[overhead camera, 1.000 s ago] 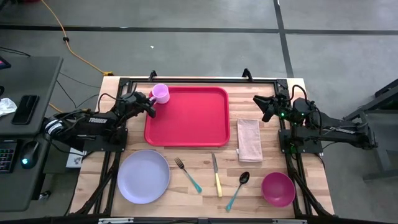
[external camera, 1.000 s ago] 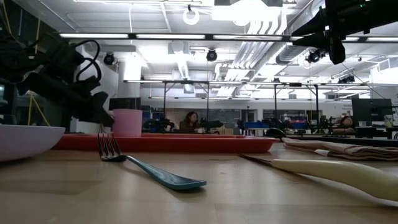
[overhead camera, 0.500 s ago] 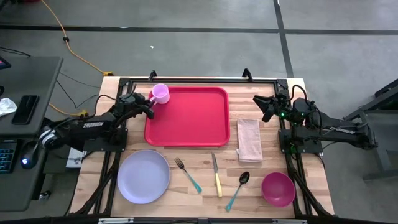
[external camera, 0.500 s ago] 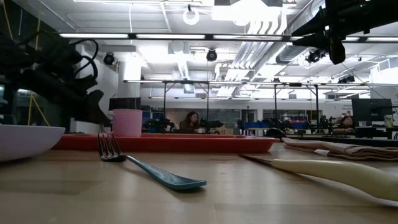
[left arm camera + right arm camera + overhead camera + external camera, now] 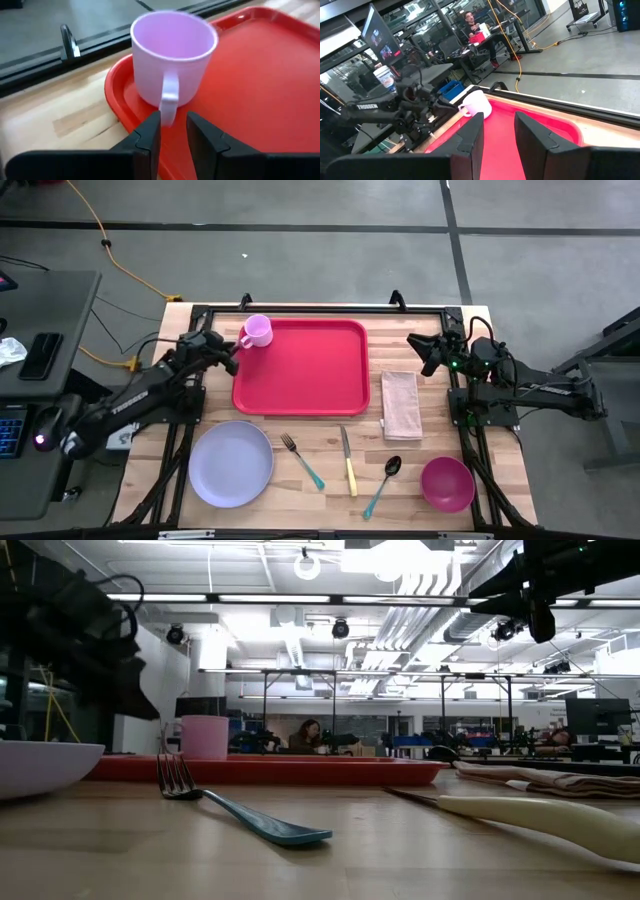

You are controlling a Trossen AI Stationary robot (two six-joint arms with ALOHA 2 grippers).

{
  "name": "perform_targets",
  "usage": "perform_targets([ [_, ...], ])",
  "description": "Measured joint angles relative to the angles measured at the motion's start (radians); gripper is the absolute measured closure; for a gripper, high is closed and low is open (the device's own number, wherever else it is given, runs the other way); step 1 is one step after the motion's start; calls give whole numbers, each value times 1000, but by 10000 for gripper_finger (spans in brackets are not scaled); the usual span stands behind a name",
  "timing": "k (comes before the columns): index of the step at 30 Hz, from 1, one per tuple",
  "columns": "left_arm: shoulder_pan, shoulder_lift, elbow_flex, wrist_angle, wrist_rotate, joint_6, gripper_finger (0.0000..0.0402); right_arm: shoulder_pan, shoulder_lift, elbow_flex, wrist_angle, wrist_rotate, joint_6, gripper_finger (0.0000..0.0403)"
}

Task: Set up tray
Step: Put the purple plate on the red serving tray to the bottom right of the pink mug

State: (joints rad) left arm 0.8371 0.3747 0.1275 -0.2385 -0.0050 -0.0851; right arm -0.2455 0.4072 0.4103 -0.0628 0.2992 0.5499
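Wooden slats form the table (image 5: 300,490), which stands on a grey concrete floor. All positions below are given relative to the red tray (image 5: 305,375), which lies flat toward the far middle of the table.

**Progress.** A lavender mug (image 5: 258,331) stands upright in the tray's far corner on the left arm's side; no other item is on the tray. Items off the tray:
- lavender plate (image 5: 231,464), near side, toward the left arm;
- fork (image 5: 301,461), knife (image 5: 348,461) and spoon (image 5: 382,485), in a row along the near edge;
- folded napkin (image 5: 401,404), just beside the edge on the right arm's side;
- magenta bowl (image 5: 447,484), near side, past the napkin.

Judgement: the setup is at an early stage, with one item placed and six remaining.

**Grippers.** The left gripper (image 5: 174,127) is just outside the mug's corner; its jaws stand narrowly apart, drawn back from the mug's handle (image 5: 169,102), not clamped on it. The right gripper (image 5: 497,131) waits beyond the napkin side, jaws parted and empty.

**Limits of view.** The low view shows the mug (image 5: 204,737) and tray rim (image 5: 270,771), but the tray's floor is hidden.
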Motion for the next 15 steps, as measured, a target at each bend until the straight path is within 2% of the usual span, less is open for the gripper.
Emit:
perform_targets([
  [5, 0, -153, 73, -204, 56, -47, 279, 0, -1, 0, -16, -19, -13, 316],
  [9, -2, -249, 74, -169, 134, -107, 279, 0, -4, 0, -74, -34, -3, 315],
  [15, -2, -333, 74, -166, 158, -209, 279, 24, -4, 0, -76, -53, 4, 316],
])
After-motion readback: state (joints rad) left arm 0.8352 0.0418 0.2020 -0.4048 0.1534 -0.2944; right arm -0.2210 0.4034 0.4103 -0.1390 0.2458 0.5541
